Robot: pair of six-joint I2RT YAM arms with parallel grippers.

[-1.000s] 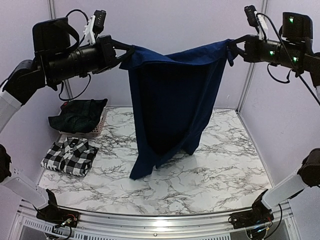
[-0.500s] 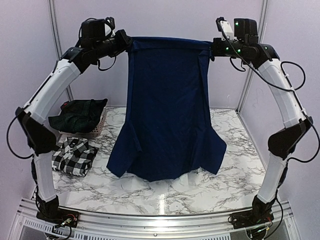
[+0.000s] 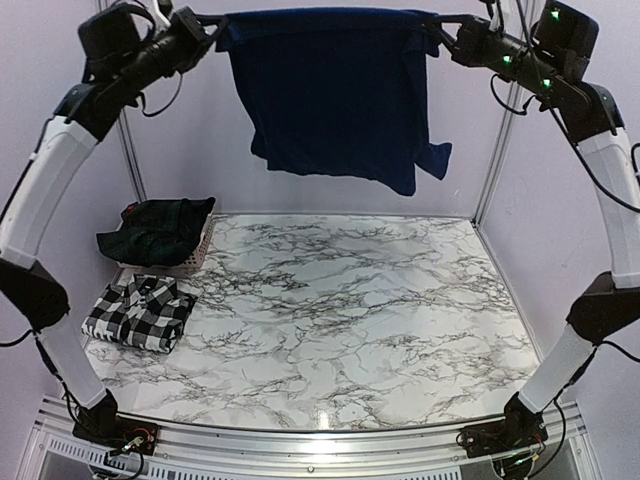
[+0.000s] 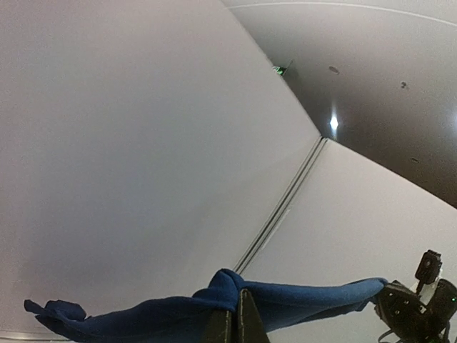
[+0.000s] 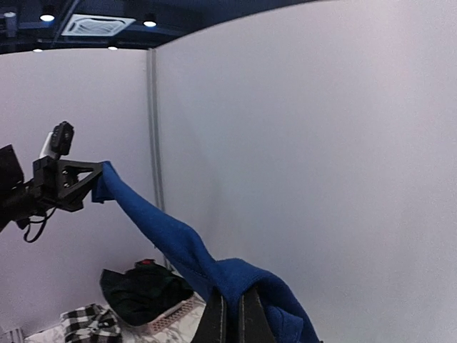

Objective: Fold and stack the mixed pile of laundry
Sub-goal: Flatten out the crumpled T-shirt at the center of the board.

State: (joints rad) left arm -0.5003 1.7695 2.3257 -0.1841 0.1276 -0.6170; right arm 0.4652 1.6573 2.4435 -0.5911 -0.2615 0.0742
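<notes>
Held high over the table's (image 3: pixel 350 310) far edge: navy T-shirt (image 3: pixel 330 100), spread wide, top corners clamped in closed left gripper (image 3: pixel 214 21) and closed right gripper (image 3: pixel 441 23).

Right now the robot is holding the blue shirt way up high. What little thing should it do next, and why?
The left hand and right hand each pinch a top corner of the navy T-shirt, which hangs spread out, its hem well above the marble table. So I'd probably lower both hands together until the shirt can be laid flat for folding.
</notes>
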